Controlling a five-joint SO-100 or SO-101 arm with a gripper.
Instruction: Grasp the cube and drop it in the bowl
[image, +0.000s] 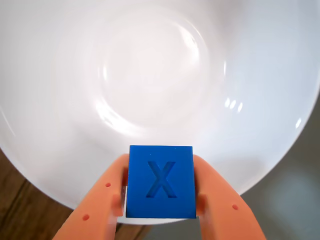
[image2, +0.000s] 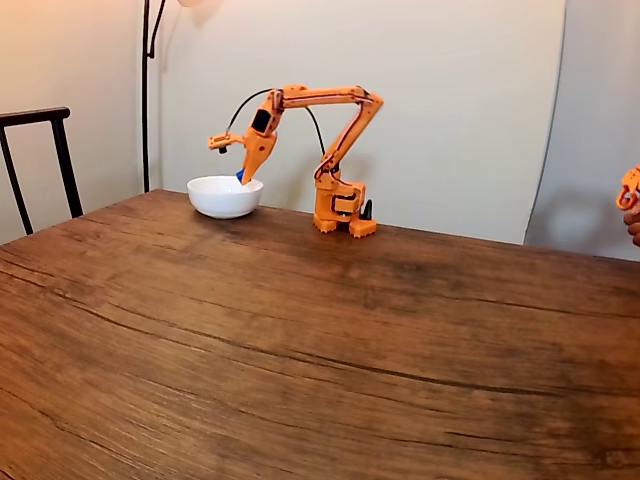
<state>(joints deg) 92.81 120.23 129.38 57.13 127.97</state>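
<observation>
In the wrist view the bright-blue cube (image: 161, 181), with an X sunk into its face, is pinched between my two orange fingers (image: 100, 200); my gripper (image: 160, 187) is shut on it. Right under it lies the white glossy bowl (image: 150, 75), its inside bare. In the fixed view the bowl (image2: 224, 196) stands at the table's far left, and my gripper (image2: 243, 177) hangs just above its right rim with the cube (image2: 240, 176) showing as a small blue spot.
The orange arm's base (image2: 340, 212) stands to the right of the bowl on the wooden table (image2: 320, 340). A dark chair (image2: 40, 160) and a lamp pole (image2: 146, 90) stand at the left. A hand with an orange part (image2: 630, 200) shows at the right edge.
</observation>
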